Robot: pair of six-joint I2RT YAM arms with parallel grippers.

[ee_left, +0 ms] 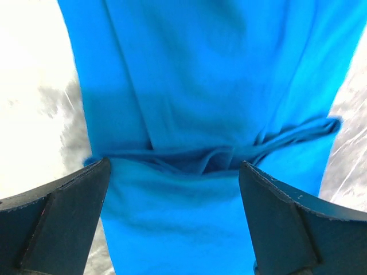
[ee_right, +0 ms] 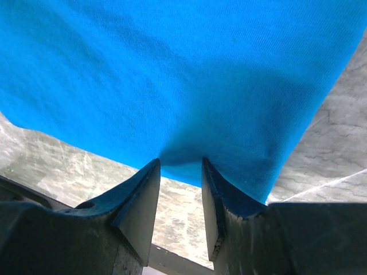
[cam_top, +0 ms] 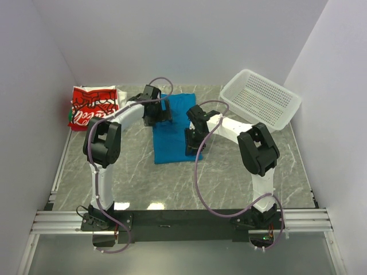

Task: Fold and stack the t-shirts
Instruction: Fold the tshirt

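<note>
A bright-blue t-shirt (cam_top: pixel 172 134) lies folded into a long strip at the middle of the table. My left gripper (cam_top: pixel 156 116) hovers over its far part, jaws wide open, and the left wrist view shows the blue t-shirt (ee_left: pixel 200 86) with a bunched crease between the open fingers of that gripper (ee_left: pixel 174 166). My right gripper (cam_top: pixel 192 146) sits at the strip's right edge. In the right wrist view the right gripper (ee_right: pixel 180 162) has its jaws partly apart, tips touching the edge of the blue t-shirt (ee_right: pixel 183 74), with table showing between them. A folded red-and-white t-shirt (cam_top: pixel 92 106) lies at the far left.
A white perforated basket (cam_top: pixel 261 97) stands tilted at the far right corner. White walls close in the table on three sides. Grey marbled tabletop (cam_top: pixel 143 177) surrounds the blue strip.
</note>
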